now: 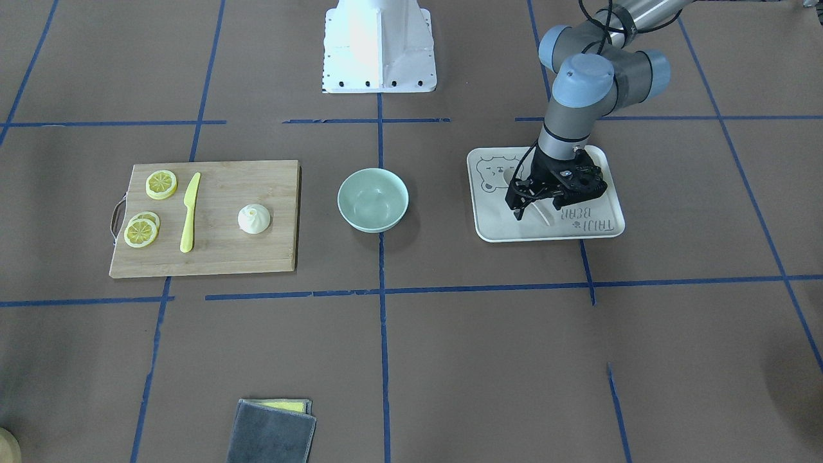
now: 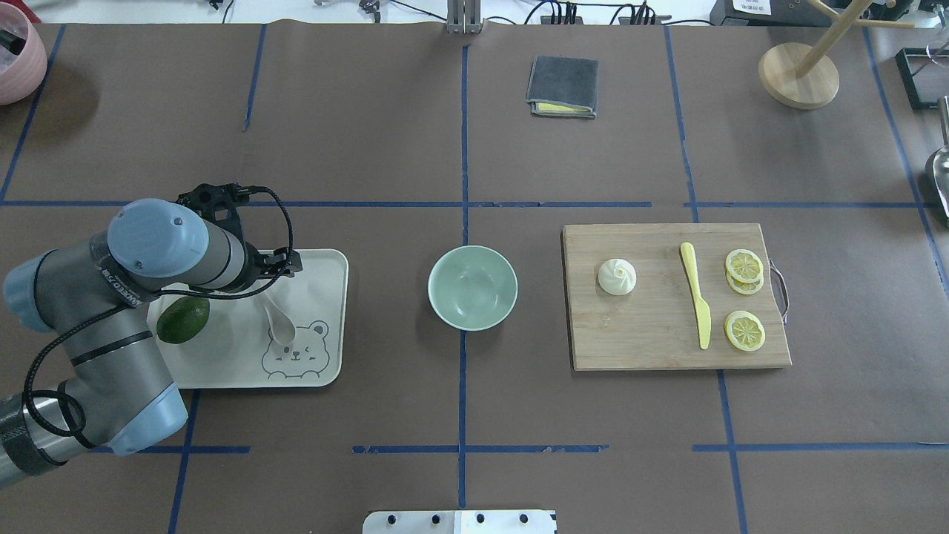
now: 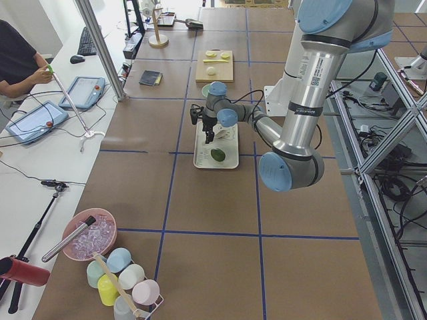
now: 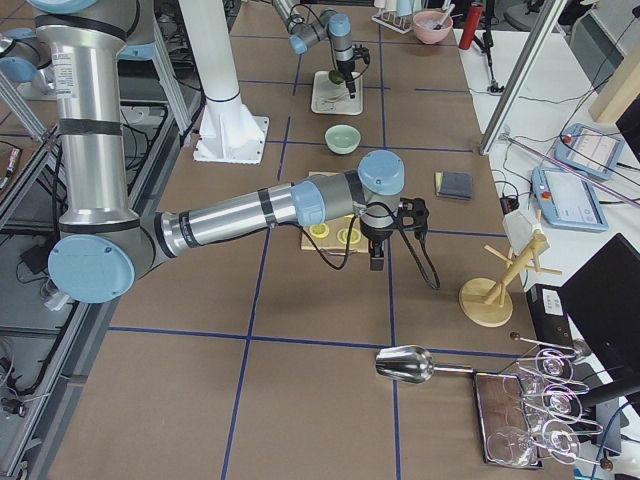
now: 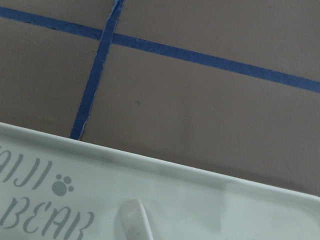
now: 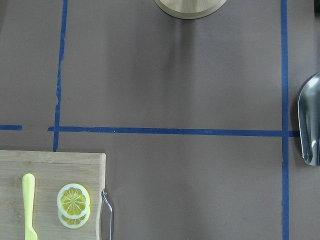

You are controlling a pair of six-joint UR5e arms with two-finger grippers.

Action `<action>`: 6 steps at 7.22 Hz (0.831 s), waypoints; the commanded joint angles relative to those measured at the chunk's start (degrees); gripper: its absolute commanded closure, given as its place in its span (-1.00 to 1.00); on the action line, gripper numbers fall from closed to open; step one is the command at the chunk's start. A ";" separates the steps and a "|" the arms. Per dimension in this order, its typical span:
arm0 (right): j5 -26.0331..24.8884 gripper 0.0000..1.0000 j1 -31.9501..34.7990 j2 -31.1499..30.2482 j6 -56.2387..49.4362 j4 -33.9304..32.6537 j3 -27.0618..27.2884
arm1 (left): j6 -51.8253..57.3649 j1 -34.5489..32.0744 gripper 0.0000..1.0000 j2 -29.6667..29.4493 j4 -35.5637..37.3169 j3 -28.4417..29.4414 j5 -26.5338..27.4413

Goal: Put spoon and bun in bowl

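The white spoon (image 2: 280, 326) lies on the white bear-print tray (image 2: 330, 371), scoop by the bear's head. Its handle tip shows in the left wrist view (image 5: 134, 222). My left gripper (image 1: 537, 211) is low over the tray, its fingers open on either side of the spoon's handle (image 1: 545, 217). The mint-green bowl (image 2: 472, 288) stands empty mid-table. The white bun (image 2: 617, 277) sits on the wooden cutting board (image 2: 652, 348). My right gripper (image 4: 378, 250) shows only in the exterior right view, above the table past the board's handle end. It is open.
A dark green fruit (image 2: 183, 319) lies on the tray under my left arm. A yellow knife (image 2: 695, 293) and lemon slices (image 2: 744, 265) lie on the board. A grey cloth (image 2: 562, 87), a wooden stand (image 2: 798, 74) and a metal scoop (image 6: 310, 125) lie at the far side.
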 commanded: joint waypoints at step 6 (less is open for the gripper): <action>0.00 -1.00 -0.01 0.00 0.00 0.20 -0.22 | -1.17 1.49 -0.23 0.06 0.00 0.86 0.11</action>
